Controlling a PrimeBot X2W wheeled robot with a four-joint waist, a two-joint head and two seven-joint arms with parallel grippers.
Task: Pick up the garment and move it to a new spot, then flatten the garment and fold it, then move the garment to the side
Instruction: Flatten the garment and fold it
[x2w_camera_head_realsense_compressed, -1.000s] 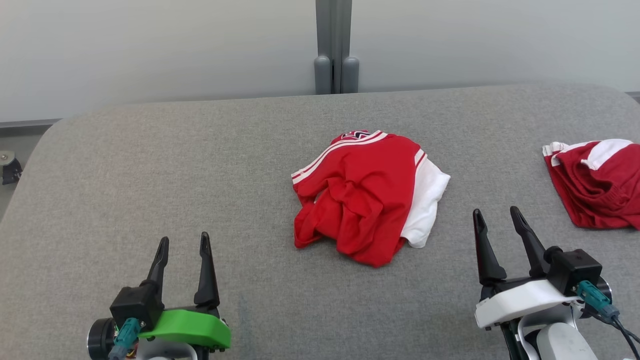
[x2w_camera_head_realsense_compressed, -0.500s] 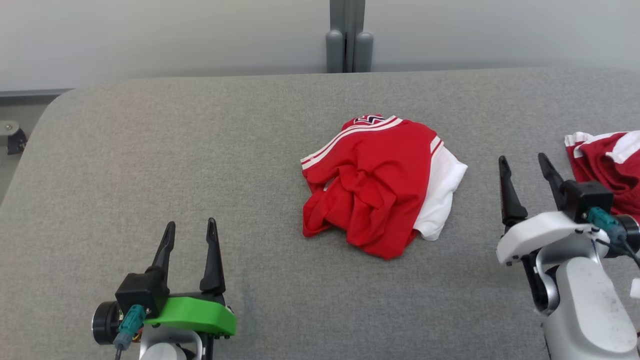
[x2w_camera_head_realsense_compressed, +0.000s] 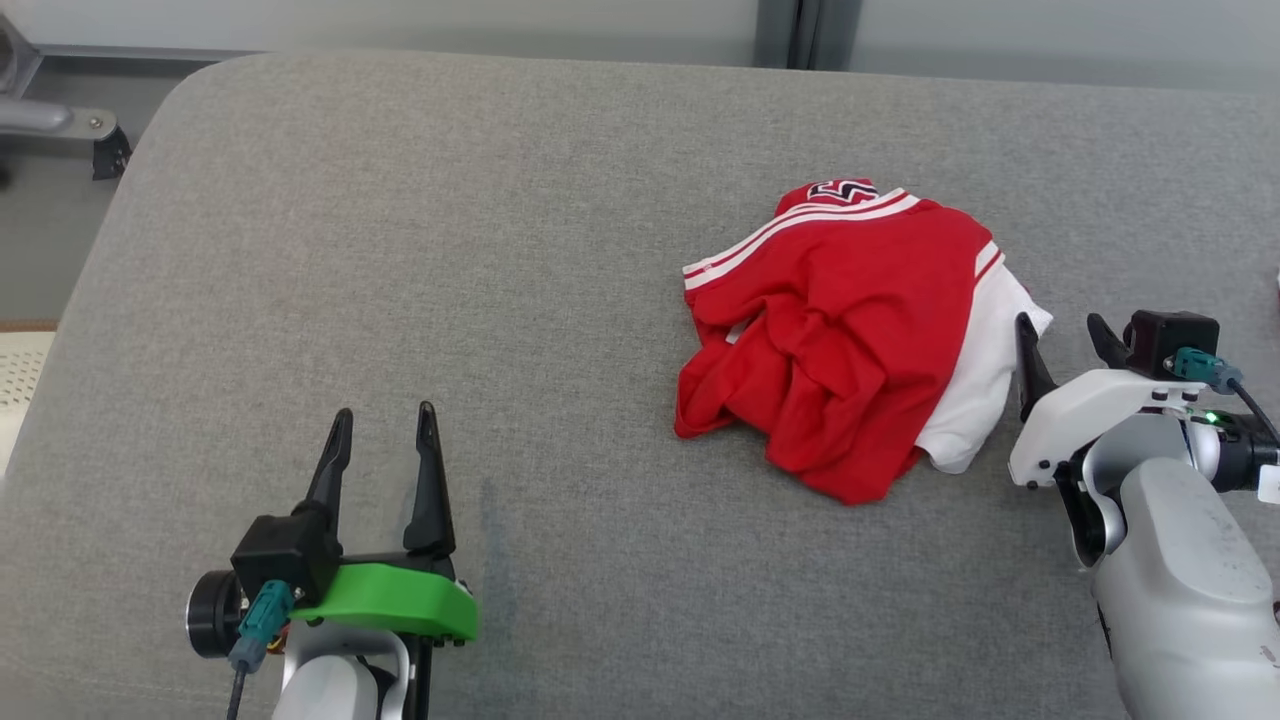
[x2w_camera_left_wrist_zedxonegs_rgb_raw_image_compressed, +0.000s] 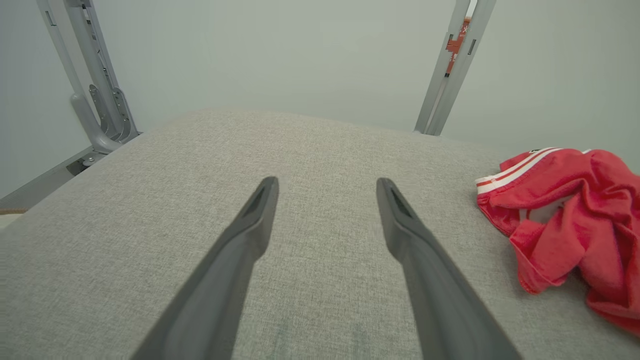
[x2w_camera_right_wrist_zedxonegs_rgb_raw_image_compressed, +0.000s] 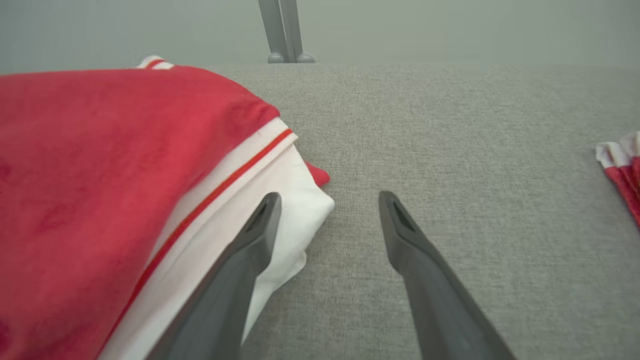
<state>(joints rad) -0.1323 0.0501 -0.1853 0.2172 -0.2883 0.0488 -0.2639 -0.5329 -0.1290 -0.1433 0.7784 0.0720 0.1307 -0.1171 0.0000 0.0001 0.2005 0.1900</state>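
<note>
A crumpled red garment (x2w_camera_head_realsense_compressed: 840, 330) with white stripes and a white sleeve lies on the grey padded table (x2w_camera_head_realsense_compressed: 480, 250), right of the middle. My right gripper (x2w_camera_head_realsense_compressed: 1062, 334) stands open just off its white right edge; in the right wrist view that gripper (x2w_camera_right_wrist_zedxonegs_rgb_raw_image_compressed: 330, 200) has one finger over the white sleeve (x2w_camera_right_wrist_zedxonegs_rgb_raw_image_compressed: 270, 200) and the other over bare table. My left gripper (x2w_camera_head_realsense_compressed: 385, 422) is open near the front left, well apart from the garment, with nothing between its fingers. The left wrist view shows the garment (x2w_camera_left_wrist_zedxonegs_rgb_raw_image_compressed: 565, 220) off to the right of the left gripper (x2w_camera_left_wrist_zedxonegs_rgb_raw_image_compressed: 326, 184).
The edge of a second red and white cloth (x2w_camera_right_wrist_zedxonegs_rgb_raw_image_compressed: 622, 167) lies further right on the table. Grey metal posts (x2w_camera_left_wrist_zedxonegs_rgb_raw_image_compressed: 452, 65) and a pale wall stand behind the table's far edge. Its left edge (x2w_camera_head_realsense_compressed: 90, 290) drops to the floor.
The head camera has swung left and tipped down, shifting the whole picture. My right gripper has moved forward and in toward the garment's white edge. The left gripper has moved only a little.
</note>
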